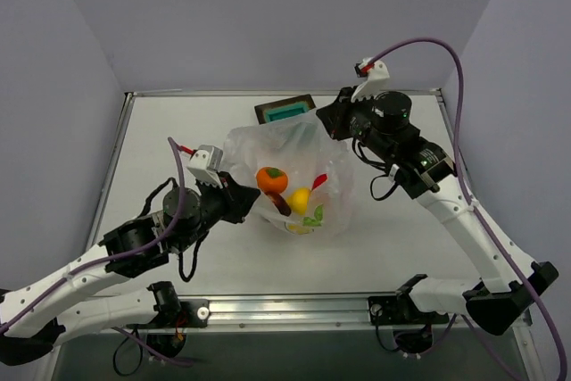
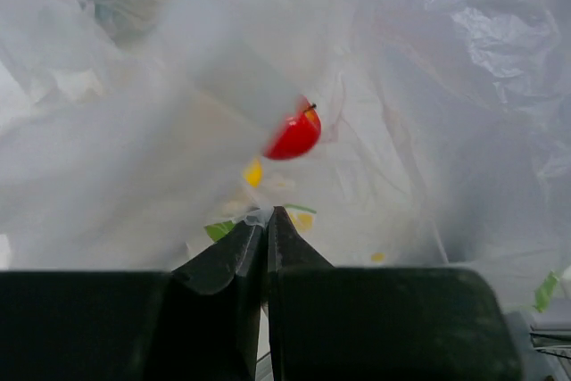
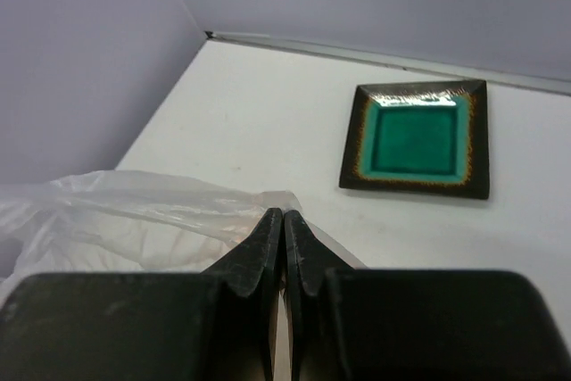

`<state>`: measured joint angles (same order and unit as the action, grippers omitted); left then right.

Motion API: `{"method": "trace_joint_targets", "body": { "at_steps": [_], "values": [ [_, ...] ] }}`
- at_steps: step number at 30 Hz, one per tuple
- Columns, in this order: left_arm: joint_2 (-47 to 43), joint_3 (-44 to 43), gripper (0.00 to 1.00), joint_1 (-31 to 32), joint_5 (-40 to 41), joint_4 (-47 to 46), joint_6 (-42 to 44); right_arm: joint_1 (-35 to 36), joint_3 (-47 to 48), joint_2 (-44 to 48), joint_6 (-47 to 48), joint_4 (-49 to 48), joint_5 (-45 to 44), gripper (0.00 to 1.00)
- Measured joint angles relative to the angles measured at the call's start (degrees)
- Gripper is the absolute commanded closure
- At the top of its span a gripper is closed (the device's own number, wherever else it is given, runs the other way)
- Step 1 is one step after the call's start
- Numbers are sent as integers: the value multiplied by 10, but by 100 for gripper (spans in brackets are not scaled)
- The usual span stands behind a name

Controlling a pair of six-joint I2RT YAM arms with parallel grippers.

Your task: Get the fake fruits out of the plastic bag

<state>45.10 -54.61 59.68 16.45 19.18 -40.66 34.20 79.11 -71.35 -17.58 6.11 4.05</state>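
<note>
The plastic bag (image 1: 308, 153) sits at the middle of the counter (image 1: 169, 131), stretched between the two arms, and the fruit is inside it. Through the clear film the top view shows the orange fruit (image 1: 271, 178) on the left, the yellow fruit (image 1: 300, 200) just beside it lower down, and the red fruit (image 1: 319, 181) to the right. A dark shape touching the orange one may be the maroon fruit, but I cannot tell. The left end effector (image 2: 267, 217) is closed, pinching a fold of the bag's film at its near-left side. The right end effector (image 3: 283, 218) is also closed, clamped on the bag's far edge. Behind the bag lies a square teal plate (image 3: 419, 137) - nothing on it, well apart from the fruit.
</note>
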Motion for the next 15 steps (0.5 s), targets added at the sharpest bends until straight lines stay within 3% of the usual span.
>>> {"method": "trace_joint_targets", "body": {
  "at_steps": [6,10,15],
  "values": [
    [18,-41,97,35,41,-4,14,10,16,19,-3,10,7,100],
    [25,-5,98,36,64,-7,11,0,-62,14,-1,-3,-10,100],
    [45,102,98,40,87,-9,-10,-24,-192,-27,1,-26,-7,100]
  ]
}}
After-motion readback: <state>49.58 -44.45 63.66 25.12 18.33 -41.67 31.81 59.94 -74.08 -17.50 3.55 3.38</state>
